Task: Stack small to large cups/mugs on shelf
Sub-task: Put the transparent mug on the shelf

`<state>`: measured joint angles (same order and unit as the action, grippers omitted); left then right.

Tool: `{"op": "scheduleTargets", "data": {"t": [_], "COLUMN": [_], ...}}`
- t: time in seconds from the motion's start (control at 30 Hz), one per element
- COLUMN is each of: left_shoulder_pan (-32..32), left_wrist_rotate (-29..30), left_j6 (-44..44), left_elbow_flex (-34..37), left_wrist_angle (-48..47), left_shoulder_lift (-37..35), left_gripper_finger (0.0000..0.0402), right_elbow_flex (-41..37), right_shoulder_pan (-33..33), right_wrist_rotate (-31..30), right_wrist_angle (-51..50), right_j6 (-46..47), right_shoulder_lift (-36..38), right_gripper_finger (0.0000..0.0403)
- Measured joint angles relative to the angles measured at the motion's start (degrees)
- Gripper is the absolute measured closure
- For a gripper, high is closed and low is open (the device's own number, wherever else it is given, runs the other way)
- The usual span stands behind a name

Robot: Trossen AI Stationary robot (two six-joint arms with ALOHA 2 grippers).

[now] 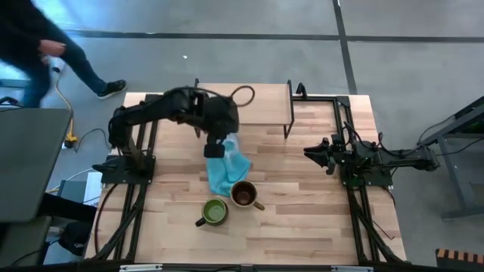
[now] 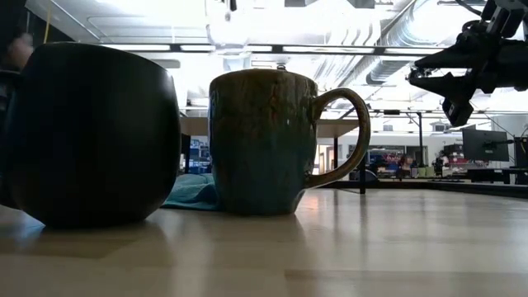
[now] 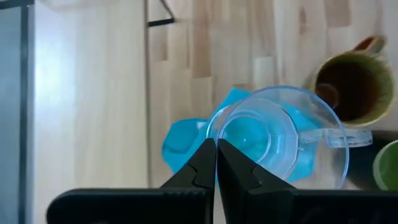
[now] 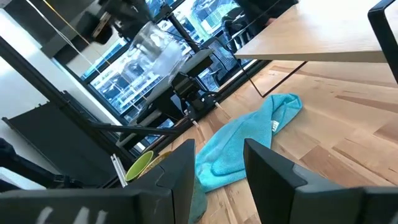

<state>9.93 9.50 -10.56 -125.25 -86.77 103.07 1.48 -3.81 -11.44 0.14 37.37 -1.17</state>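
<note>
My left gripper (image 1: 215, 148) is shut on the tiny clear glass cup (image 3: 280, 140), held above the teal-blue cloth (image 1: 225, 171). The cup also shows in the right wrist view (image 4: 155, 43). The olive-tan mug with brown inside (image 1: 243, 194) and the dark mug with green inside (image 1: 214, 211) stand upright on the table, nearer than the cloth. The shelf (image 1: 249, 106) stands on its black legs at the far middle. My right gripper (image 1: 321, 153) is open and empty at the table's right side, clear of everything. My left gripper pinches the glass cup's rim (image 3: 216, 138) on the side opposite its handle (image 3: 339, 135). One finger is inside the cup and one outside. The fingers come from above, pointing down. The cup is lifted clear over the cloth, mouth up.
A cable loop (image 1: 243, 94) of my left arm hangs over the shelf. A person (image 1: 45, 53) moves on the floor beyond the table's far left corner. Bare tabletop lies between the cloth and my right arm (image 1: 295, 181).
</note>
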Motion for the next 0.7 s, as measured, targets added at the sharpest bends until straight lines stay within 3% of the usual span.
{"op": "scheduleTargets", "data": {"t": [0.4,0.53,0.7], "left_shoulder_pan": [10.4,13.5,17.2], "left_wrist_rotate": [-4.7,-7.2,-10.1], "left_j6": [-11.7,-14.0,-14.9], "left_elbow_flex": [0.0,0.0,0.1], "left_wrist_angle": [0.0,0.2,1.9], "left_shoulder_lift": [-0.1,-0.1,-0.7], "left_gripper_finger": [0.0401,0.0401,0.0401], "right_elbow_flex": [0.0,0.0,0.0], "right_shoulder_pan": [0.0,0.0,0.0], "right_wrist_rotate": [2.0,6.8,7.4], "right_wrist_angle": [-0.4,-0.9,-1.2], "right_j6": [-1.1,-9.7,-18.1], "right_shoulder_lift": [0.0,0.0,0.0], "right_gripper_finger": [0.0275,0.0275,0.0275]}}
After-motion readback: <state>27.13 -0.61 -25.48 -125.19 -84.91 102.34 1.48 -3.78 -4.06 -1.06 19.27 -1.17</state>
